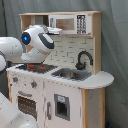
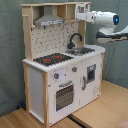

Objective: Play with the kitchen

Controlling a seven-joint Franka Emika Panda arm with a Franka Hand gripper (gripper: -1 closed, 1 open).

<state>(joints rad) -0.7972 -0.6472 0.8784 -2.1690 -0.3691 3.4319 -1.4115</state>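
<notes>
1. One arm [image 1: 22,45] reaches in from the first exterior view's left; its gripper [image 1: 56,31] sits at the upper shelf, level with the microwave panel [image 1: 67,23].
2. Gripper opening: cannot tell; no held object is visible.
3. Below it, the kitchen [image 1: 60,95] stands upright on the wooden tabletop [image 2: 100,112]. Hob [image 1: 35,67] is left of sink [image 1: 71,74] and black faucet [image 1: 84,59].
4. Oven door [image 1: 27,106] is shut.
</notes>
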